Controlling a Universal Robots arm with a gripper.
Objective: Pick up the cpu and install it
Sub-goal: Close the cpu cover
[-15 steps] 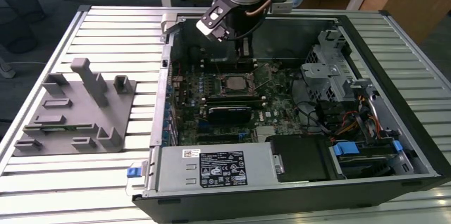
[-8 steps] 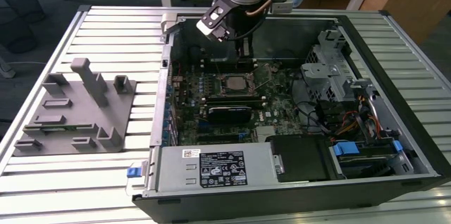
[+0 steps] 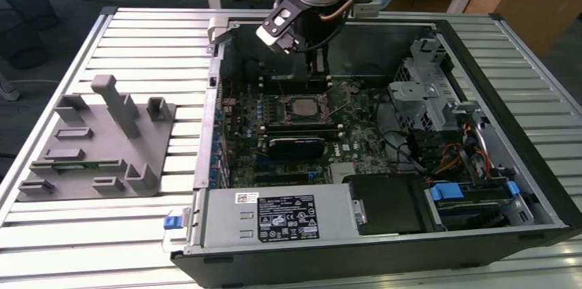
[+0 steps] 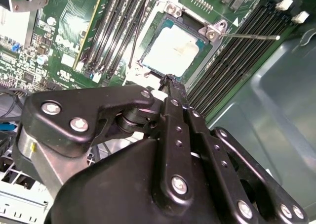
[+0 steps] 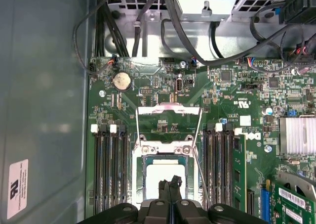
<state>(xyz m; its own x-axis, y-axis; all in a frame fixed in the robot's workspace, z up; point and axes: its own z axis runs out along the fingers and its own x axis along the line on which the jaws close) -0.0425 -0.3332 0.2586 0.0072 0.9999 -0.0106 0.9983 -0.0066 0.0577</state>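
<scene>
1. At the exterior view's left, a grey rack [image 3: 95, 142] is being left untouched on the table [image 3: 136, 37], well apart from the work.
2. Toward the middle, inside the open case [image 3: 382, 251], the cpu [image 5: 165, 177] is being carried by the socket and not by the arm. Its silvery top is being shown flat and square in the socket, between two banks of memory slots [image 5: 111, 169].
3. The gripper [image 5: 169, 187] is being held just over the cpu's edge. Its fingers [image 4: 177, 115] are being pressed together, with nothing seen between them. Whether the tips are touching the chip cannot be told.
4. The frame [image 5: 170, 107] is being held open on the side of the socket toward the drive cage, and the lever [image 4: 252, 36] is being left unlatched just beside the socket. Picking up and placing are therefore being judged as done. The install step is being judged as in hand, with the clamping not yet done.
5. Whatever move follows, care is being called for. The chip must not be shifted in its seat, any contact should be light, and the lever and frame should be cleared.
6. At the exterior view's right, the drive cage [image 3: 427, 91] is being left well apart.
</scene>
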